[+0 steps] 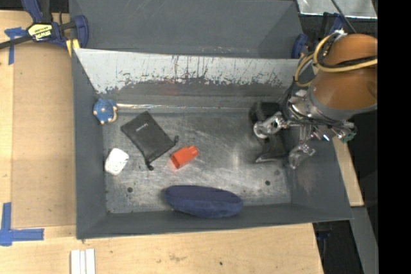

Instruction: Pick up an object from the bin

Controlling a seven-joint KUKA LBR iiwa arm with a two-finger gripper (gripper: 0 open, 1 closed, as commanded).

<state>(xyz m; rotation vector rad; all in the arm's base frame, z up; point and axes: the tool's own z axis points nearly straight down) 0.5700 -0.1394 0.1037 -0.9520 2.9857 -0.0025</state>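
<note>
A dark blue pouch point(204, 200) lies at 6 o'clock on the scuffed grey floor of the bin point(218, 138). Beyond it, toward 9, are a white lump point(116, 161), a red block point(183, 156) and a flat black case point(147, 135). At 3 o'clock the jaws stand spread over a black object point(274, 148), and farthest, at 10, a blue ball point(103, 111) sits under the streaked back wall.

Scuffed grey metal bin point(192, 70); matt black pouch point(147, 134)

Grey bin point(192, 74), black pouch point(148, 135), red block point(184, 156)
</note>
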